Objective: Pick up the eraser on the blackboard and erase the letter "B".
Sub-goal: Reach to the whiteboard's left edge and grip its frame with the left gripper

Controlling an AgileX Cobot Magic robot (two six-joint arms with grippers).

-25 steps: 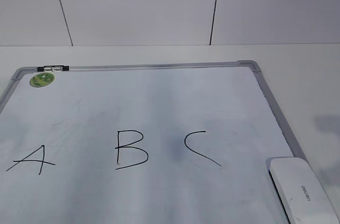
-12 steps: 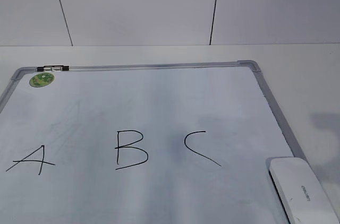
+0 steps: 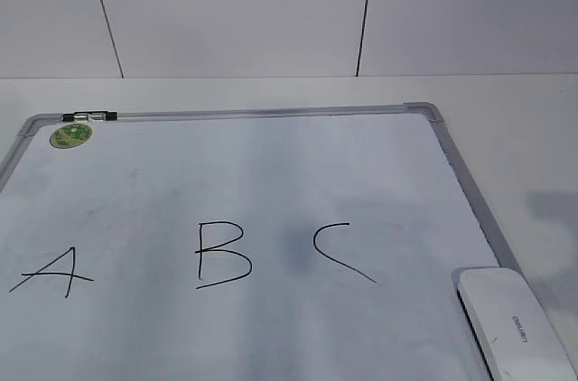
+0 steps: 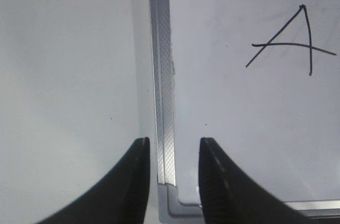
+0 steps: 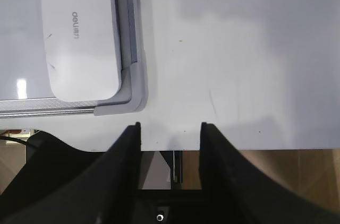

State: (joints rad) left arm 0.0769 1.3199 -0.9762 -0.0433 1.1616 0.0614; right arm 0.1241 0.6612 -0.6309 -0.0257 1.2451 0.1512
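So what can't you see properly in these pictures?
- Eraser: its near end is cut off by the exterior view's bottom edge; its far end by the right wrist view's top edge.
- Eraser underside: hidden in every view, since it lies flat on the blackboard.
- Green sticker: print too small to read.
- Both arms: outside the exterior view.

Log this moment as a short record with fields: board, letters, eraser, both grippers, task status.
board: blackboard, flat on the table
letters: slanted "A", letter "B", "C", all intact
eraser: eraser at the board's near right corner
left gripper: left gripper open, over the left frame
right gripper: right gripper open, empty, beside the eraser corner
status: eraser not yet picked up
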